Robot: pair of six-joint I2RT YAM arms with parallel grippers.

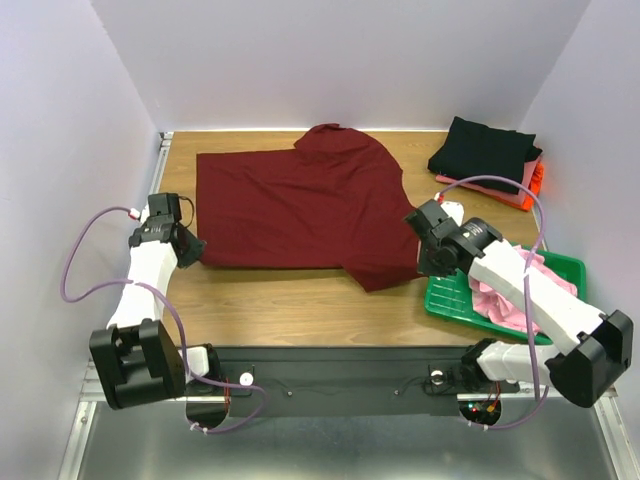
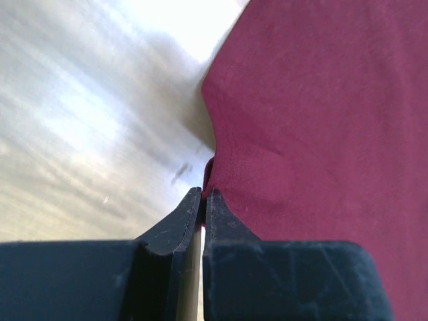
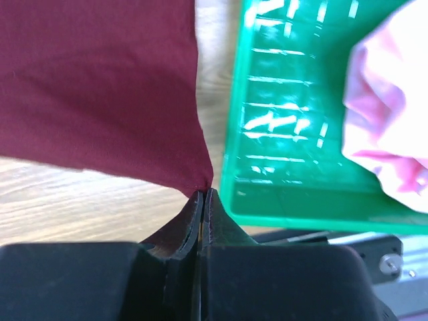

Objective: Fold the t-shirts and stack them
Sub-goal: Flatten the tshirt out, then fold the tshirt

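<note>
A dark maroon t-shirt (image 1: 300,205) lies spread flat across the wooden table, one sleeve pointing to the back. My left gripper (image 1: 196,252) is shut on its near left corner; the left wrist view shows the cloth edge (image 2: 208,175) pinched between the closed fingertips of the gripper (image 2: 204,194). My right gripper (image 1: 423,270) is shut on the near right corner, and the maroon cloth (image 3: 120,87) runs to a point at its tips (image 3: 204,192). A light pink t-shirt (image 1: 500,300) lies crumpled in the green tray.
The green plastic tray (image 1: 450,298) stands at the near right, its wall (image 3: 294,200) just beside my right fingers. A folded stack, black t-shirt (image 1: 487,150) on top of salmon and orange ones (image 1: 535,185), sits at the back right corner. White walls enclose the table.
</note>
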